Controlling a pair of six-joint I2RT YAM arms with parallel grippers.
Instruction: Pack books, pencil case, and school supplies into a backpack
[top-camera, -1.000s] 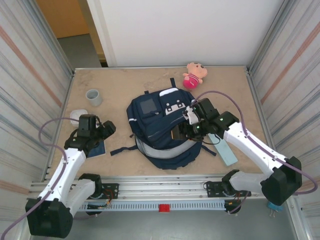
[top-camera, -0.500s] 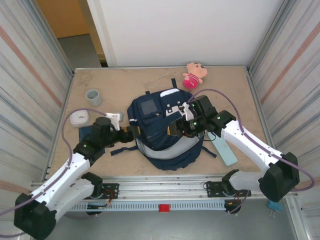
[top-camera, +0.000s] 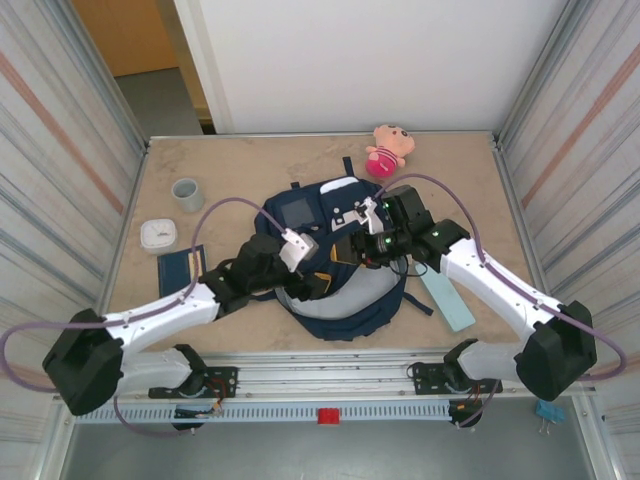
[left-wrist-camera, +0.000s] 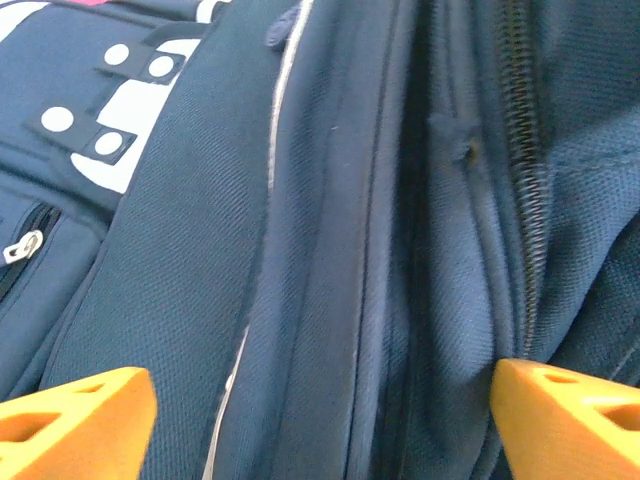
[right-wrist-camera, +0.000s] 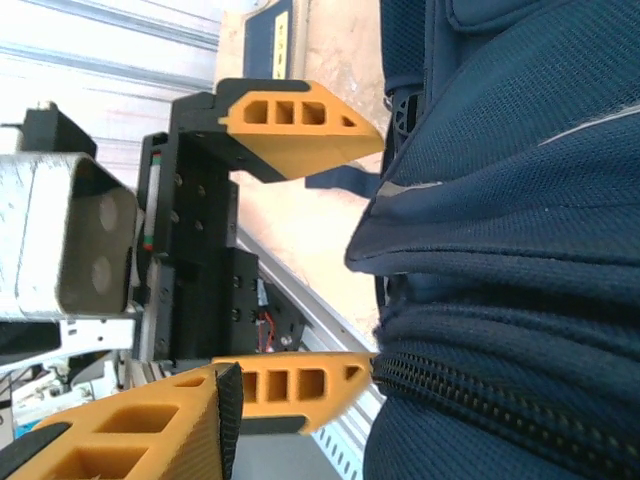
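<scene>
Straddling the seam: left hand wide over the backpack

Here's the left hand (left-wrist-camera: 322, 400), spread wide with nothing in it, its orange fingertips (left-wrist-camera: 80, 420) set either side of a fold of navy cloth. That cloth is the backpack (top-camera: 285, 235), lying flat in the middle of the worktop (top-camera: 250, 165), top end toward the arms.

Now the line that matters: the zip (left-wrist-camera: 520, 150) runs straight away from the left hand, lengthwise between the two fingers and closer to one than the other. So the fingers would close across the seam, not along it. That looks the right way round for pinching up a flap, though the hand sits off-centre from the teeth.

From the right wrist you get that same hand side-on, one tip right at the zip teeth, the other out beside the bag's edge, with a clear gap between.

The right hand (top-camera: 350, 250) is over the bag's middle, coming in from the right. Whether its fingers are wide or nipping cloth, I cannot tell.

And the cargo? The book (top-camera: 183, 268) lies on the worktop well left of the bag, just beyond the left forearm. The pencil case (top-camera: 447, 298) lies just right of the bag, long axis running near to far, beside the right forearm. Neither is packed yet, and my read is the mouth gets opened first.
</scene>
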